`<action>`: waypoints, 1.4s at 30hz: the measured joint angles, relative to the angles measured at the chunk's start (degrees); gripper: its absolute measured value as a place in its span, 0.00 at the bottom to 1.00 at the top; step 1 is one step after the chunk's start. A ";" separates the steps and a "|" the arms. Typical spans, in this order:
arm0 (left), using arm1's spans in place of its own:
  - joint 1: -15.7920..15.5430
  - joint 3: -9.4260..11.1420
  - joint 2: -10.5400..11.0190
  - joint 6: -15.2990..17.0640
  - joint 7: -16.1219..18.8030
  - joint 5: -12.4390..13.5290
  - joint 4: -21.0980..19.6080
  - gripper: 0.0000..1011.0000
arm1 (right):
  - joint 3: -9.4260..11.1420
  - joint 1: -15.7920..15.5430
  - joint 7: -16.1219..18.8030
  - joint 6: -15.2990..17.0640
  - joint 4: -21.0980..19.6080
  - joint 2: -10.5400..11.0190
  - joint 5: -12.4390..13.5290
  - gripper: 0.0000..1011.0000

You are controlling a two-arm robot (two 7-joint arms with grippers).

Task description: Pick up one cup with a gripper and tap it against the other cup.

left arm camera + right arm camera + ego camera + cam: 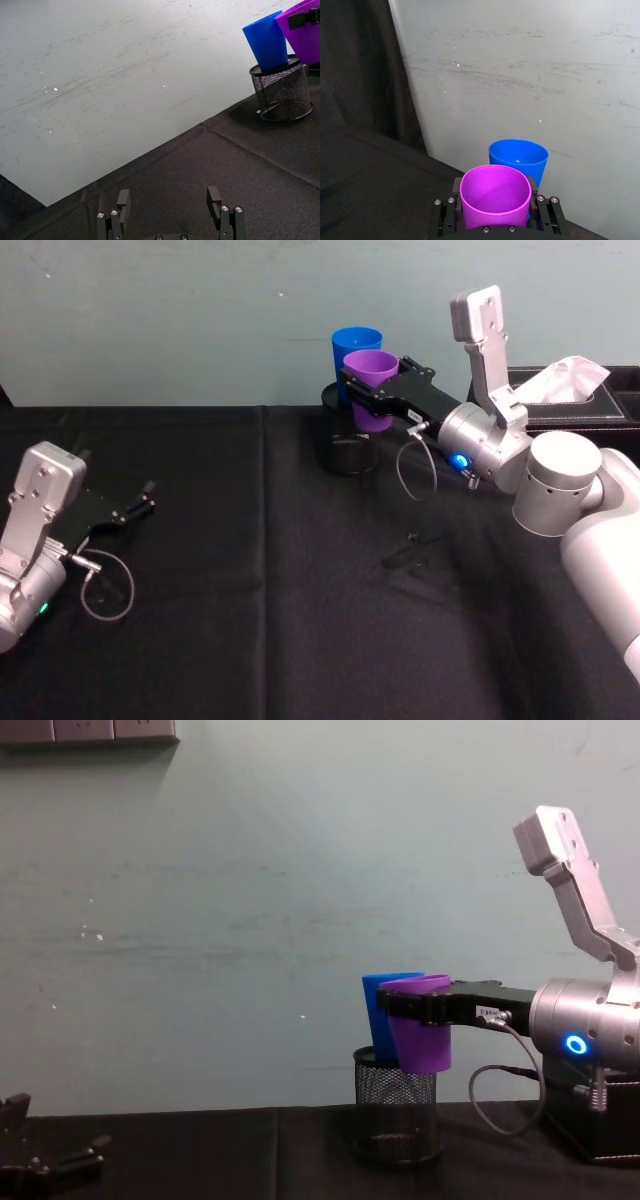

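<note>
The right claw (380, 382) grips the purple cup (371, 367) by its sides, upright and off the bench (250, 640), hard by the blue cup (356, 342). The chest view shows the two overlapping, contact unclear. The left wrist view shows the blue cup standing in a mesh holder (282, 92) near the bench's far edge, by the wall (125, 75). The left claw (169, 200) rests wide apart and empty, well to the left, bare bench between

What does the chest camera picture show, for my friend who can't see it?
The right gripper holds a purple cup in the air, close beside a blue cup that stands in a black mesh holder. The left gripper lies open, low at left.
</note>
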 joint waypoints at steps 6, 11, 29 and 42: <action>0.00 0.00 0.00 0.00 0.00 0.00 0.00 0.99 | 0.00 0.00 0.00 0.00 0.00 0.00 0.00 0.72; 0.00 0.00 0.00 0.00 0.00 0.00 0.00 0.99 | 0.00 0.00 0.00 0.00 0.00 0.00 0.00 0.72; 0.00 0.00 0.00 0.00 0.00 0.00 0.00 0.99 | 0.00 0.00 0.01 0.00 0.00 0.00 0.00 0.72; 0.00 0.00 0.00 0.00 0.00 0.00 0.00 0.99 | 0.00 0.00 0.01 0.00 0.00 0.00 0.00 0.72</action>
